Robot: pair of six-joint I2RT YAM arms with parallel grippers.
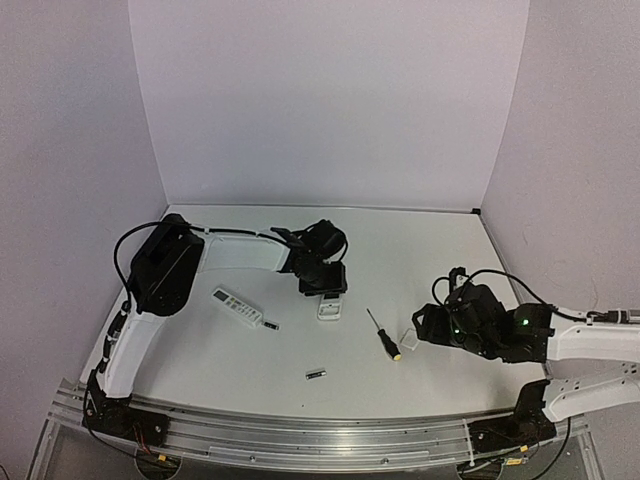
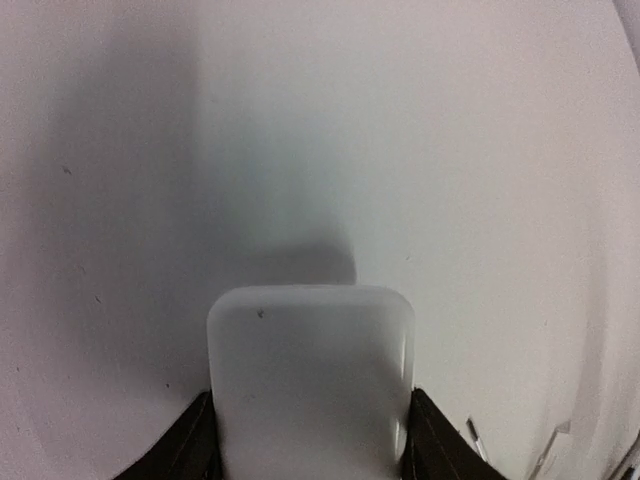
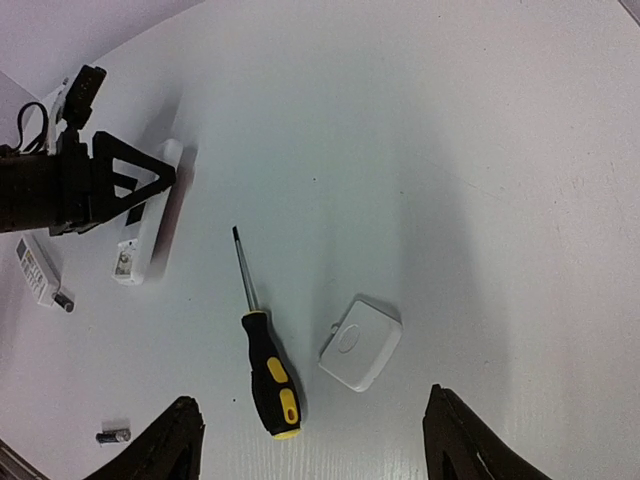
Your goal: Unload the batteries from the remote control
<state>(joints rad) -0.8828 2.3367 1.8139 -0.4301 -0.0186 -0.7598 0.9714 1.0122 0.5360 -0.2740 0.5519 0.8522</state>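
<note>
While the left gripper pinches a white, rounded plastic remote control by its sides above the white table, the right gripper hangs spread over a white cover beside a black-and-yellow-handled screwdriver. The batteries – tiny dark cylinders with pale ends – lie loose on the table: one near the front edge, the other battery just off the tip of a second, slim white remote.

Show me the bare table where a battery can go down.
Bare table lies beyond the screwdriver, toward the far right corner, and at the near edge between the left arm and the loose battery. Crowded in the middle: the remote in the left gripper, the second remote, the white cover.
</note>
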